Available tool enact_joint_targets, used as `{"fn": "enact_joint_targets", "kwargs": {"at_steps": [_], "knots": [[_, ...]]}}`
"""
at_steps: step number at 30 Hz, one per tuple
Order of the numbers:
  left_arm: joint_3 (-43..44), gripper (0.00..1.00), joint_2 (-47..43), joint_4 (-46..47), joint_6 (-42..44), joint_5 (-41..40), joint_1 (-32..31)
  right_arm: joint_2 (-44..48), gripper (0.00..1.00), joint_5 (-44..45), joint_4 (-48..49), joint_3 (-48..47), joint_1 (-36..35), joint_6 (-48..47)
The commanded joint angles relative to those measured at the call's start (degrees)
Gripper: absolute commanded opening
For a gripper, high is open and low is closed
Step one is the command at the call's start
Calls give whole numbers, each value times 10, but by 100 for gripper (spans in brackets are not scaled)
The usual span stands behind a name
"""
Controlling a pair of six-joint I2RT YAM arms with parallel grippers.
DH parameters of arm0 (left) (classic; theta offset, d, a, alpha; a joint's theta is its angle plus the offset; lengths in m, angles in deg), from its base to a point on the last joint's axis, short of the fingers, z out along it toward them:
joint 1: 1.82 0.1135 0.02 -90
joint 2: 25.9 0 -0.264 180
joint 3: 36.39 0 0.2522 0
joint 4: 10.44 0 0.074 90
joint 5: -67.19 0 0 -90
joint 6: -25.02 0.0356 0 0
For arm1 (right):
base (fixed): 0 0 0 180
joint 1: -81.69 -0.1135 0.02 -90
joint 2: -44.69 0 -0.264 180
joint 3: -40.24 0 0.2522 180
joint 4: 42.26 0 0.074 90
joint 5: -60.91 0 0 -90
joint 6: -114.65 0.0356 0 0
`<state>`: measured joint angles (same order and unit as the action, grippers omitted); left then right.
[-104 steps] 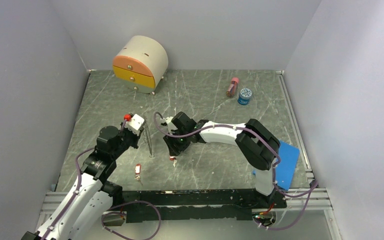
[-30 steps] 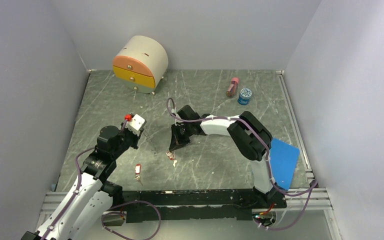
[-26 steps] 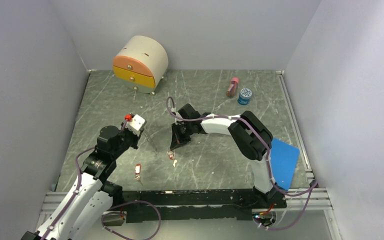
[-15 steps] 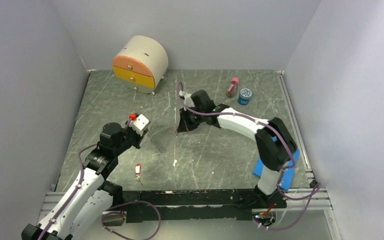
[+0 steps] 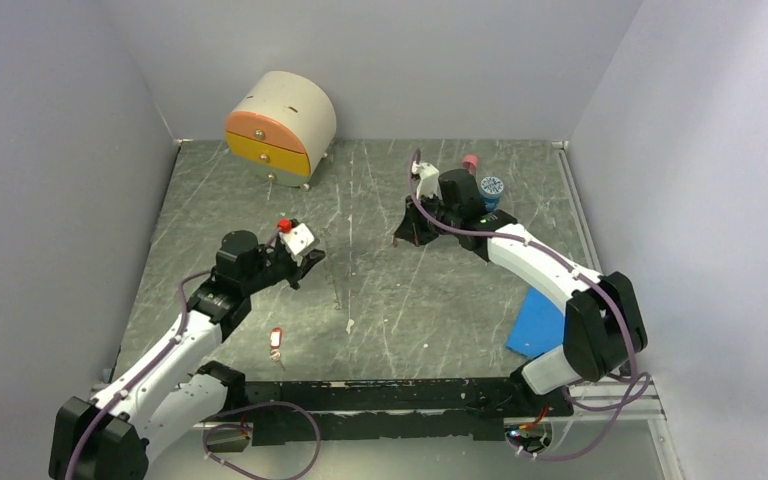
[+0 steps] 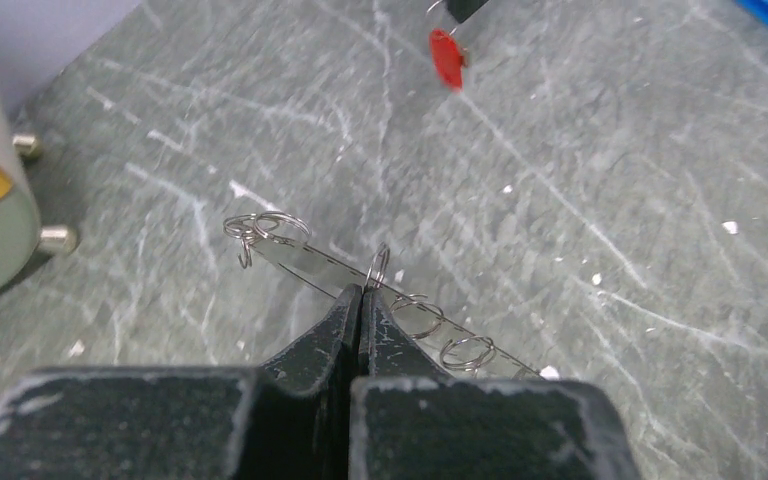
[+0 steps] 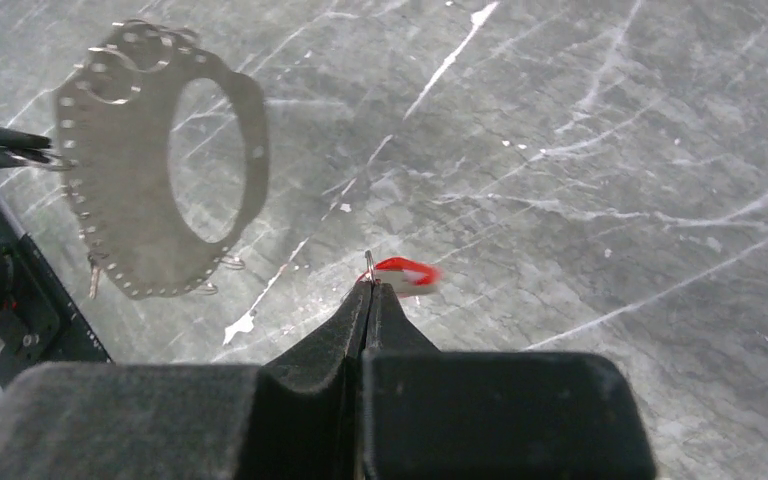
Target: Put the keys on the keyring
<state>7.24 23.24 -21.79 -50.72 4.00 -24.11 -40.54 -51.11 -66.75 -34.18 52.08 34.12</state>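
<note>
Grey stone table (image 5: 260, 200); the right gripper (image 7: 368, 287) (clenched on a red-tagged key (image 7: 405, 272)) has lifted away rearward; the left gripper (image 6: 361, 297) pinches the keyring (image 7: 110, 190) aloft mid-table; threading comes next, I'd judge.

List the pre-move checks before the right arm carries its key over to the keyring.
1. Left gripper shut on the flat oval metal keyring: ok.
2. Right gripper shut on the red-tagged metal key: ok, pinched at one end.
3. Held key lined up with one of the keyring's small split rings: not ok, key and keyring are well apart.
4. Held key hanging steady: cannot tell, its tag is blurred.
5. A split ring opened to take the key: cannot tell.
6. Spare red-tagged key lying flat on the grey stone-look table, near the left arm: ok.
</note>
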Motion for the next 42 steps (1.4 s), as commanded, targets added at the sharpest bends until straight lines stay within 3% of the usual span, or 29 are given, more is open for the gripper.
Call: {"fn": "enact_joint_targets", "kwargs": {"at_steps": [1,6,18,42], "knots": [[23,2,23,100,-12,55,-25,29,0,-84,-8,-6,0,-54],[24,3,47,118,-11,53,-54,10,0,-165,-34,-19,-6,-82],[-1,2,60,150,2,26,-87,-12,0,-244,-4,-31,-55,-105],[-20,3,94,170,8,6,-101,-72,0,-234,-3,-88,-79,-96]]}}
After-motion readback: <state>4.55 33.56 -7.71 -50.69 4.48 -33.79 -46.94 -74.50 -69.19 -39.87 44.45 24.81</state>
